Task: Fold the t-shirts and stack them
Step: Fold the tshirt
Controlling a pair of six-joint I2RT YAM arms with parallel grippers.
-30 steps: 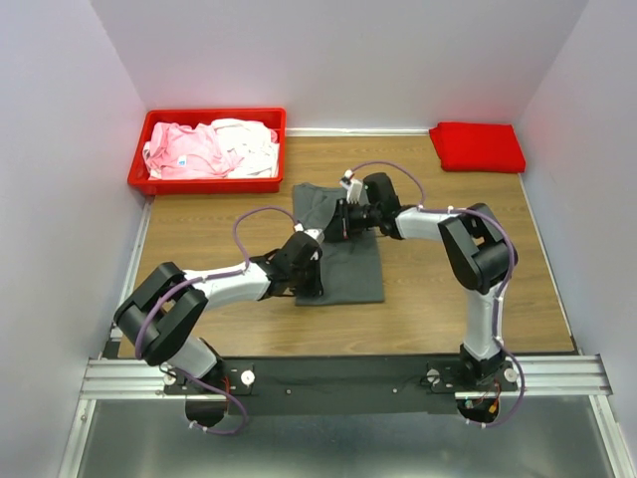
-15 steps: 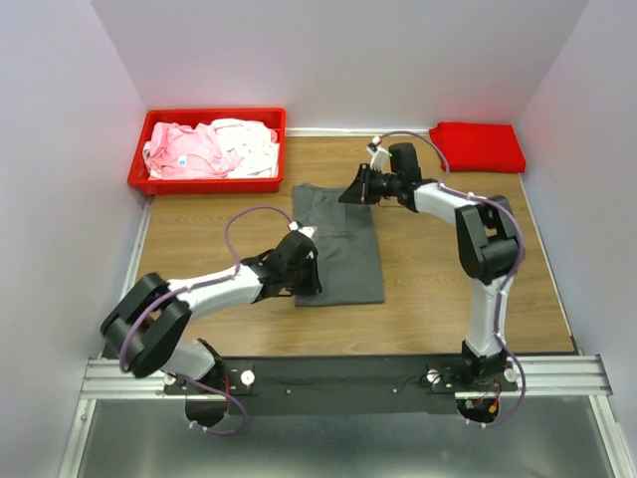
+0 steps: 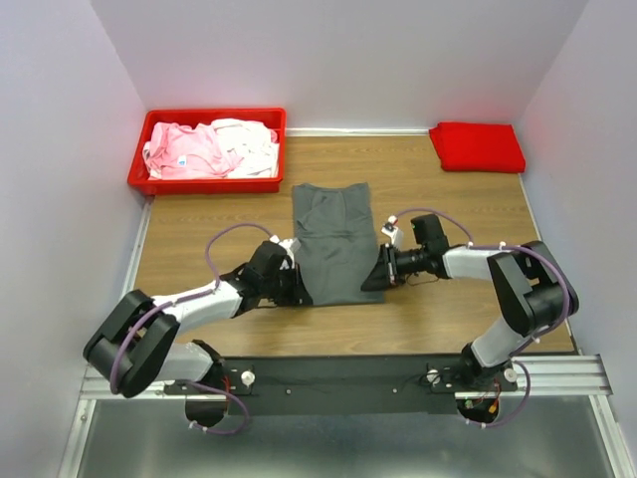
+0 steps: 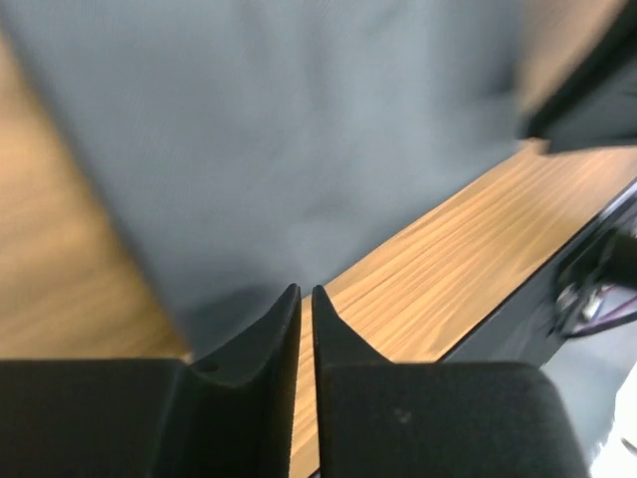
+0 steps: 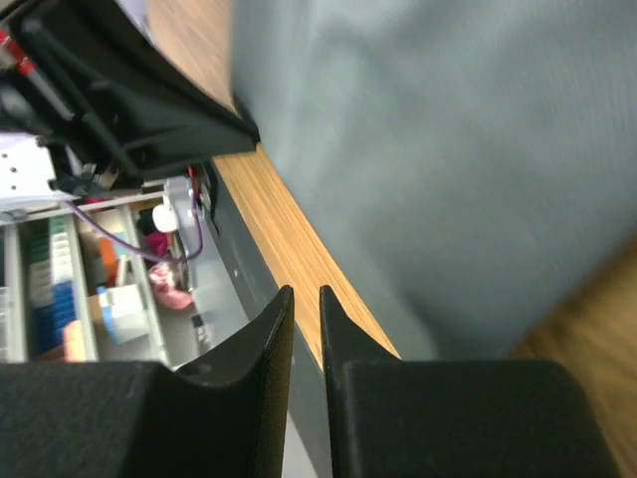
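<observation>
Dark grey cloth t-shirt (image 3: 333,239) lies flat mid-table, sleeves seemingly folded in. My left tool (image 3: 299,291) and right tool (image 3: 370,281) at near corners, nearly closed; cannot tell if gripping. Bright red folded t-shirt (image 3: 478,146) done; pink and white t-shirts (image 3: 204,147) wait in red plastic bin (image 3: 204,185).

In the overhead view, the fingertips of the left pincer (image 3: 299,290) and of the right pincer (image 3: 377,278) are in view. Contact with the near corners of the soft dark grey cloth t-shirt (image 3: 336,239) cannot be judged. In both wrist views that shirt is blurred and cut off by the upper edge. Whether cloth is caught in the thin slit between the fingers cannot be told. Up and right of the left pincer, a black shape (image 4: 597,100) is cropped. Left of the right pincer, small coloured objects (image 5: 100,299) are too blurred to name. Far beyond the left pincer in the overhead view, the pale pink and white t-shirts (image 3: 209,147) are partly hidden by the rigid red plastic bin (image 3: 204,184).
</observation>
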